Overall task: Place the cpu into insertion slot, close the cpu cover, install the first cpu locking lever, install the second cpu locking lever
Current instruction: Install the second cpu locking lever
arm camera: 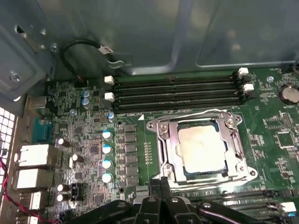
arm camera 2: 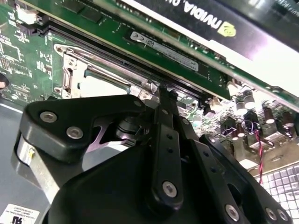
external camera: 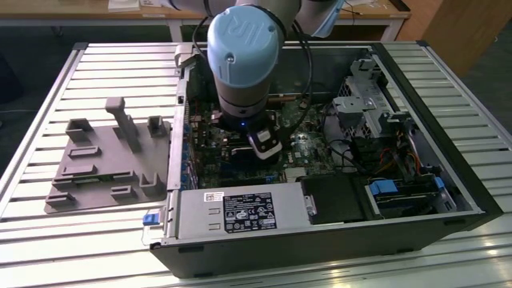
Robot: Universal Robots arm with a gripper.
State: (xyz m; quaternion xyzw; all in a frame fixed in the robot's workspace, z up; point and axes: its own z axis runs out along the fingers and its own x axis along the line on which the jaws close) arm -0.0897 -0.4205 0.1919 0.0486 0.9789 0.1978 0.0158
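One cpu [arm camera: 203,147] sits in the insertion slot [arm camera: 174,148] with the cpu cover [arm camera: 236,150] closed flat over it. My hand [arm camera: 160,184] hangs just beside the cover's edge, fingers [arm camera 2: 167,140] pressed together and holding nothing, inside the open computer case [external camera: 448,150] on the desk [external camera: 96,66].

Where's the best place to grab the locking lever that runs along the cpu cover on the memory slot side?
Take the locking lever by its bent end, probably from above. There the wire curls out clear of the cpu cover, while its straight run lies close along the frame.
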